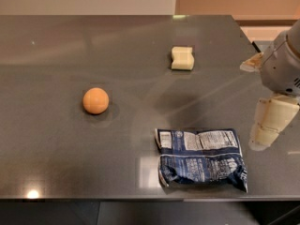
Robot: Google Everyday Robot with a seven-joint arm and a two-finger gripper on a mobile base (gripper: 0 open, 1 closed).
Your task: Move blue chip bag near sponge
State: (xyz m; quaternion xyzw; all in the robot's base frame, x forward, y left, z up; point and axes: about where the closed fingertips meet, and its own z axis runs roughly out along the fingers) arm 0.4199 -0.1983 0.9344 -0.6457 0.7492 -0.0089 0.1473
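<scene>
the gripper [263, 131] hangs at the right side of the view, above the table [56, 163], with nothing in it. whether it is wide or narrow cannot be told from this angle.

the blue chip bag [200, 157] lies flat just beside the gripper, on its inward side and slightly nearer the front edge. its label panel faces up, and the gripper is not touching it. the sponge [182, 58] sits beyond the gripper toward the far edge and further inward, well apart from the bag. an orange ball [95, 101] rests far across from the gripper, past the bag, clear of the likely path.

judgement: the bag is not yet grasped, so the task looks barely started.

risks from here:
- the bag lies close to the front edge, so a sideways nudge on approach could push it off.
- the crinkled foil is flat and slick. a shallow pinch may slip, or catch only a fold and drop the bag on the way.
- the bag is much larger than the sponge. setting it down too near could knock the sponge away or cover it.
- dragging the bag rather than lifting it may crumple it on the smooth top.
</scene>
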